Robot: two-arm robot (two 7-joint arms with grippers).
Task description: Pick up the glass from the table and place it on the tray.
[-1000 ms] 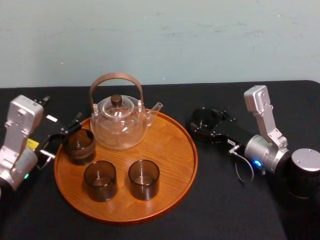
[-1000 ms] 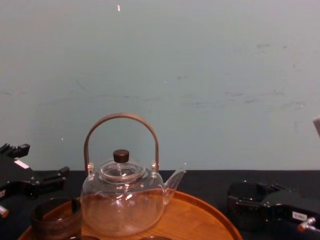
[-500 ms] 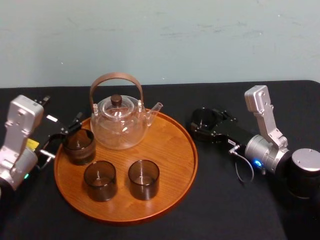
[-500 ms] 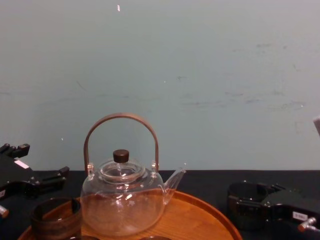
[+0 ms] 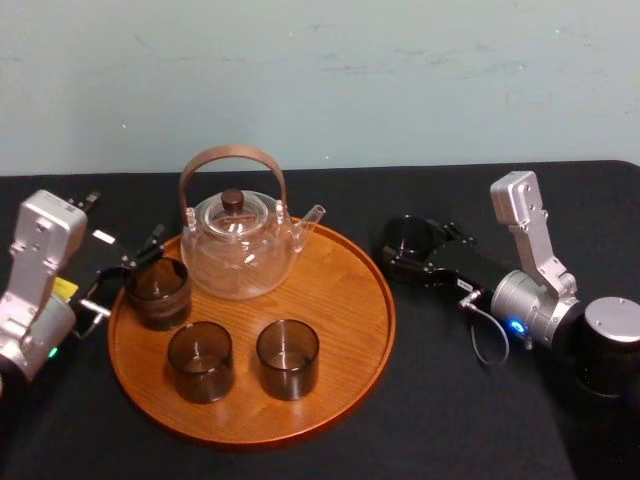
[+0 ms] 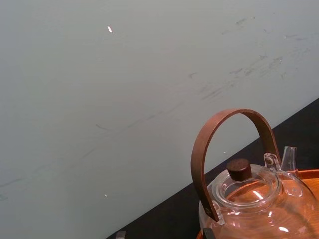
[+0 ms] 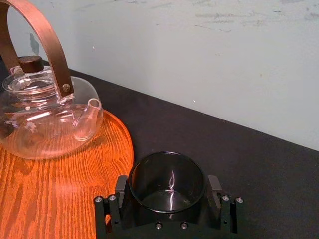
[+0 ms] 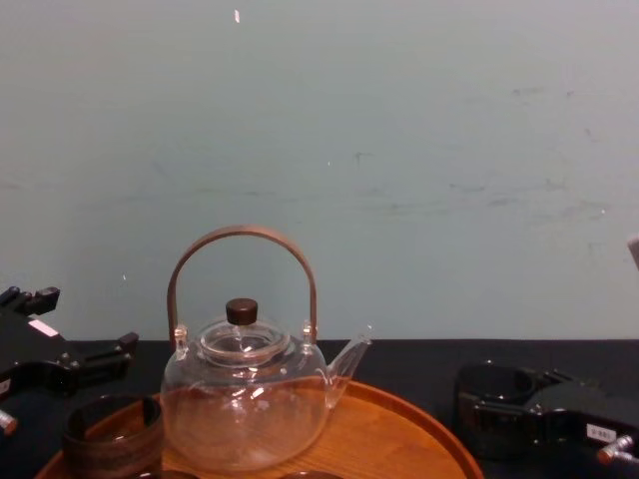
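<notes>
Right end effector (image 7: 167,193) open around glass (image 7: 167,180) beside tray (image 7: 75,179) bearing teapot (image 7: 45,117); left end effector (image 5: 122,222) wide

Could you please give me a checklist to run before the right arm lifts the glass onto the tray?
1. Grip: right gripper has fingers closed on both sides of the glass: not ok, still open around it.
2. Lift: glass off the table: not ok, appears to rest on it.
3. Landing: bare space on the tray's right side: ok.
4. Obstacle: teapot spout clear of that space: ok.
5. Other arm: left gripper, open, at the tray's left edge: ok.
</notes>
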